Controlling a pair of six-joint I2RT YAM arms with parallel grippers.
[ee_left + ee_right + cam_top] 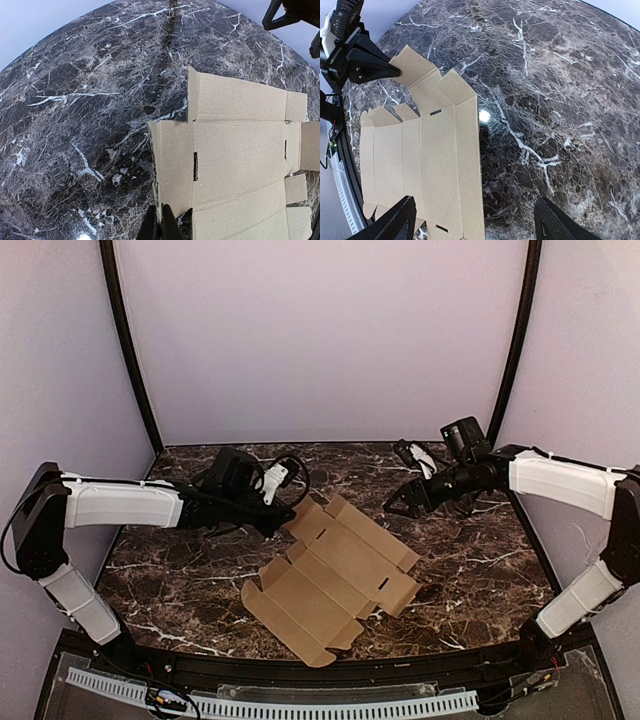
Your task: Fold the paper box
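Note:
The paper box (pixel 335 575) is a plain brown die-cut sheet lying open and nearly flat on the dark marble table (pixel 470 570). My left gripper (pixel 283 523) is at the sheet's far-left flap. In the left wrist view its fingers (pixel 161 227) are shut on the thin edge of that flap of the box (pixel 240 150). My right gripper (pixel 398 503) hovers open and empty just beyond the sheet's far-right edge. In the right wrist view its jaws (pixel 474 200) stand wide apart above the long edge of the box (pixel 430 160), touching nothing. The left gripper (pixel 367 65) shows there too.
Lilac walls with black corner posts (pixel 130 350) close in the table on three sides. A black cable loop and a white connector (pixel 276 478) ride on the left wrist. A white perforated rail (pixel 300 708) runs along the near edge.

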